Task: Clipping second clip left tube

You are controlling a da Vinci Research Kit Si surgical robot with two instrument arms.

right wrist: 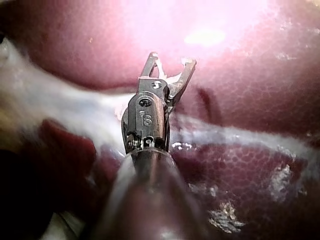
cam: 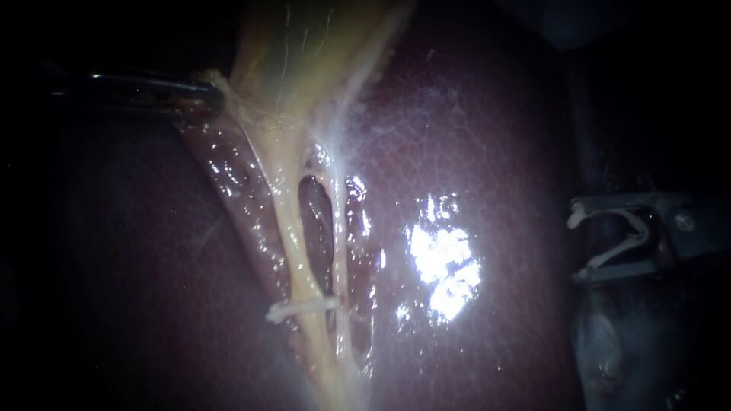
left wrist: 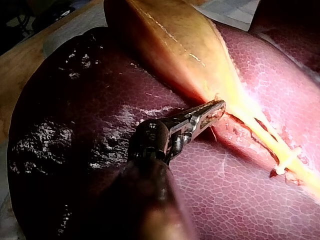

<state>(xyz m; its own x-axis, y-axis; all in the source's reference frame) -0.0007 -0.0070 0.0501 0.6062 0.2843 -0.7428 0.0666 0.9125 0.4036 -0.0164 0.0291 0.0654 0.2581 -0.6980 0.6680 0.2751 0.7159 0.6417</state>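
Right now the left instrument [cam: 207,97] reaches in level, jaws pinching the gallbladder [cam: 304,46] at its neck. The right instrument [cam: 580,243] sits off the liver's [cam: 487,152] right edge, jaws spread but holding a loaded clip [cam: 620,242] (touching both). The left tube [cam: 293,243] carries a white clip [cam: 301,308], well apart. Only the left wrist view shows the gallbladder's body.

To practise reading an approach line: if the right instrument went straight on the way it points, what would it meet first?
Probably the right tube, after passing over bare liver. The right instrument, holding a clip, points that way; depth is unclear, so liver may come first.
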